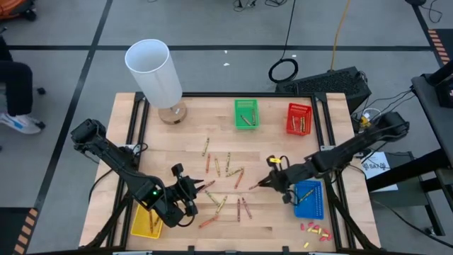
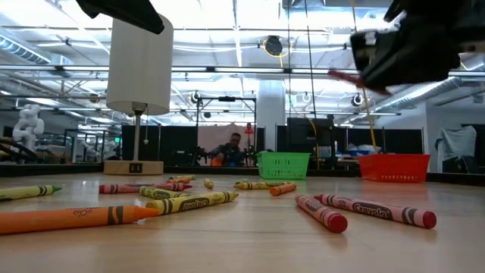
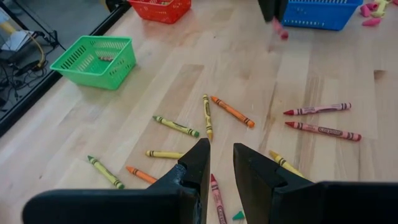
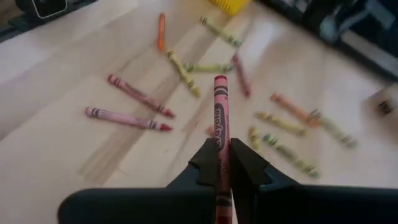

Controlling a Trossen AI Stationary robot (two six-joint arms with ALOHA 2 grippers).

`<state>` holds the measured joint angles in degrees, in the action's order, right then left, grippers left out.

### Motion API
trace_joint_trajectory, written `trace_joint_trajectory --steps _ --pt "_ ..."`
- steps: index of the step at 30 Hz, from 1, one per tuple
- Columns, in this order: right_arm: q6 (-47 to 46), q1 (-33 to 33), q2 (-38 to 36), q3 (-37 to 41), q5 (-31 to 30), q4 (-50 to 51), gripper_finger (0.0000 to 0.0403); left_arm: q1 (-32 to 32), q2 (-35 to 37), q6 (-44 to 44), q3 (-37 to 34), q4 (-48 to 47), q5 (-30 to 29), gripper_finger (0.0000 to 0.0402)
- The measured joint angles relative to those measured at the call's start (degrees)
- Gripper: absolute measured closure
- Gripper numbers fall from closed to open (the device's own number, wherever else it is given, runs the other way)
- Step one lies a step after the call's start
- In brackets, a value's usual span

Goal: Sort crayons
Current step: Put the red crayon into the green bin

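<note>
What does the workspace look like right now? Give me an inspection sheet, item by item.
Surface: light wooden table, black-framed.
Job's things: red, orange and olive-yellow wax crayons scattered mid-table; green plastic basket, red plastic basket, blue plastic basket and yellow plastic basket near the edges.
Clutter: white cylindrical lamp on a wooden base; small red and yellow stubby bits beside the blue basket.
Grippers: right pincer shut on a red crayon, above the table; left pincer holds nothing, jaws slightly apart, near the yellow basket.
Cables: black loop on the floor.
Surroundings: seated person far behind the table.
</note>
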<state>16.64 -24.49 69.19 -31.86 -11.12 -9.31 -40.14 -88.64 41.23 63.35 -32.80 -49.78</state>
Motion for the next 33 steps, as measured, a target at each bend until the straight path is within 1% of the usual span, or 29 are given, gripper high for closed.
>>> trace_joint_trajectory --steps 3,7,13,17,22,33 --pt "6.4 -1.3 -3.0 0.0 -2.3 0.8 0.0399 0.0 0.0 0.0 0.0 0.0 0.0 0.0325" --pt "14.2 -2.1 -5.6 0.0 -2.7 1.1 0.0399 0.0 0.0 0.0 0.0 0.0 0.0 0.0325" --pt "28.7 -2.3 -6.3 0.0 -2.7 1.1 0.0399 0.0 0.0 0.0 0.0 0.0 0.0 0.0325" --pt "35.6 -2.3 -6.3 0.0 -2.6 1.0 0.0399 0.0 0.0 -0.1 0.0 0.0 0.0 0.0325" --pt "39.0 -2.3 -6.3 -0.1 -2.4 0.5 0.0399 0.0 0.0 -0.1 0.0 0.0 0.0 0.0325" --pt "38.2 -2.3 -6.3 -0.1 -2.3 0.5 0.0399 0.0 0.0 -0.1 0.0 0.0 -0.1 0.0325"
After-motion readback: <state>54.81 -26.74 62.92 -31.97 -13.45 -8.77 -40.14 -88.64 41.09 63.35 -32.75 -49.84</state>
